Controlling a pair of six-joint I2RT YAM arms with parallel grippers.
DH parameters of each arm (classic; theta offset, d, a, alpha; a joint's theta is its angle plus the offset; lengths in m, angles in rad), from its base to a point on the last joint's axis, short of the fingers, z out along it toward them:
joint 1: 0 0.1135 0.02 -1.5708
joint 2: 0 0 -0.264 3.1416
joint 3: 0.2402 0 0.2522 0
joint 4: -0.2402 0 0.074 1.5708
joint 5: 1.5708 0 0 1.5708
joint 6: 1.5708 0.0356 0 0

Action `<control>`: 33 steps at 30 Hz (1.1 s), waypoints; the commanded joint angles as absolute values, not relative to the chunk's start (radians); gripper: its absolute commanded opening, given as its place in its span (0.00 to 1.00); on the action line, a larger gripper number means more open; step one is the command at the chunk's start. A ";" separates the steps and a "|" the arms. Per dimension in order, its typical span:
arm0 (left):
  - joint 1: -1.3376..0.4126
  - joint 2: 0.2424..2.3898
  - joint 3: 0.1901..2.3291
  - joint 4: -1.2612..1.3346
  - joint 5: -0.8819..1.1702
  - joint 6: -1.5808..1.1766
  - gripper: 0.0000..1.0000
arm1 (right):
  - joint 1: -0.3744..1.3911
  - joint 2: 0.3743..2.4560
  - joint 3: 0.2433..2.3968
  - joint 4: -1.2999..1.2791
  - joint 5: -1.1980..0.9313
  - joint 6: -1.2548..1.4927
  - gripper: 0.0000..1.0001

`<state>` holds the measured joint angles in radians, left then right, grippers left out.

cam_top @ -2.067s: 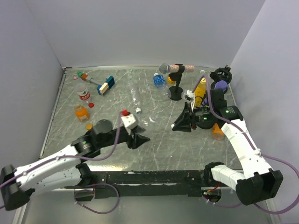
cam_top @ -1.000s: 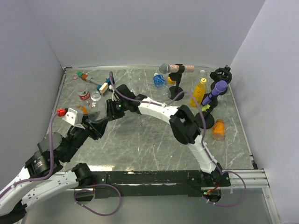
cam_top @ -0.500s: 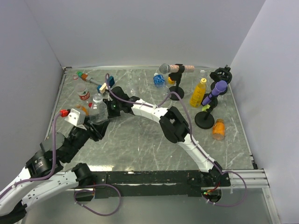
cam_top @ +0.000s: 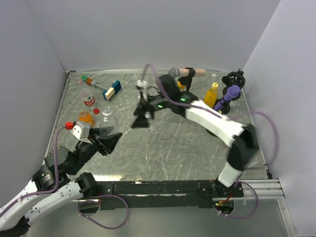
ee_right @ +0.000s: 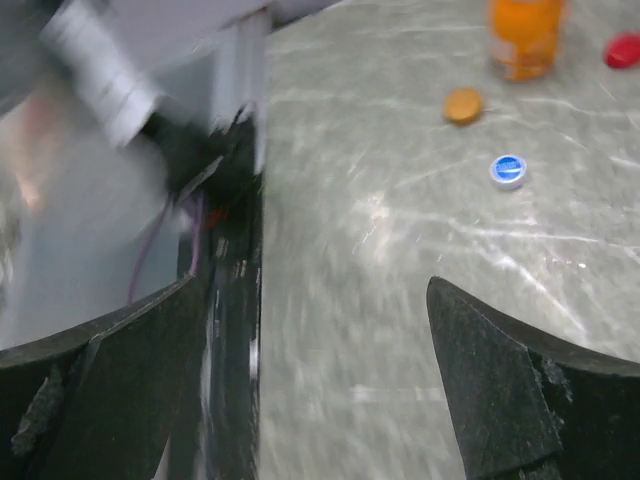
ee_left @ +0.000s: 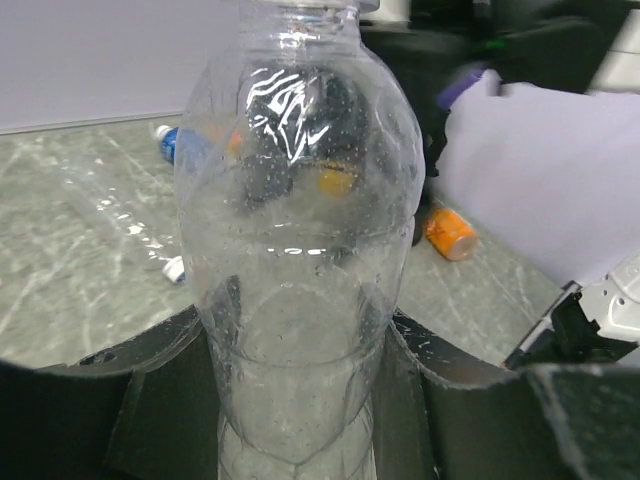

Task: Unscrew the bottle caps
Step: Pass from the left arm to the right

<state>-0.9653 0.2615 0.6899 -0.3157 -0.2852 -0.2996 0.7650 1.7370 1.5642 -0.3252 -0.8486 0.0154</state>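
A clear unlabelled bottle (cam_top: 106,120) (ee_left: 300,250) is held up in the air over the table's left, and my left gripper (cam_top: 106,135) (ee_left: 300,410) is shut on its lower body. Its neck runs off the top of the left wrist view, so I cannot tell whether a cap sits on it. My right gripper (cam_top: 142,118) (ee_right: 310,400) hangs open over the table's middle with nothing between its fingers; its view is blurred. Loose caps lie on the table: a red cap (cam_top: 96,110) (ee_right: 625,50), an orange cap (ee_right: 462,105) and a white cap (ee_right: 508,170) (ee_left: 175,268).
An orange bottle (cam_top: 85,117) (ee_right: 525,35) and a red-labelled clear bottle (cam_top: 88,98) stand left of the held one. A blue-and-tan block (cam_top: 112,90) lies at the back left. A yellow bottle (cam_top: 211,95), a purple microphone (cam_top: 228,96) and a grey microphone (cam_top: 174,72) crowd the back right.
My right gripper was shut at the top of the clear bottle; it has opened and swung away right to the table's middle. The left gripper keeps its hold on the bottle.
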 commanded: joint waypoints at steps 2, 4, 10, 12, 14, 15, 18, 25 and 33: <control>-0.962 0.287 0.623 -0.063 -0.204 -0.351 0.16 | 0.746 1.406 1.191 -0.324 -1.277 -0.452 0.99; -0.963 0.323 0.601 0.058 -0.190 -0.365 0.16 | 0.747 1.361 1.170 -0.316 -1.360 -0.413 0.99; -0.962 0.489 0.589 0.303 -0.179 -0.406 0.15 | 0.762 1.365 1.144 0.082 -1.320 0.130 0.99; -0.962 0.537 0.586 0.365 -0.181 -0.416 0.14 | 0.762 1.391 1.166 0.100 -1.238 0.204 0.99; -0.962 0.561 0.580 0.411 -0.187 -0.426 0.14 | 0.762 1.410 1.177 0.101 -1.188 0.242 0.99; -0.962 0.575 0.578 0.426 -0.192 -0.433 0.14 | 0.762 1.419 1.180 0.112 -1.181 0.268 0.99; -0.962 0.606 0.572 0.457 -0.215 -0.448 0.15 | 0.764 1.427 1.155 0.211 -1.178 0.388 0.99; -0.962 0.689 0.571 0.531 -0.236 -0.469 0.16 | 0.764 1.448 1.135 0.322 -1.169 0.531 0.81; -0.962 0.674 0.607 0.457 -0.279 -0.472 0.54 | 0.746 1.428 1.109 0.273 -1.192 0.470 0.35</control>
<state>-0.9623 0.6949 0.5652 0.4503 -0.2386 -0.4633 0.7410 1.4601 1.1282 0.2367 -1.1667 0.4736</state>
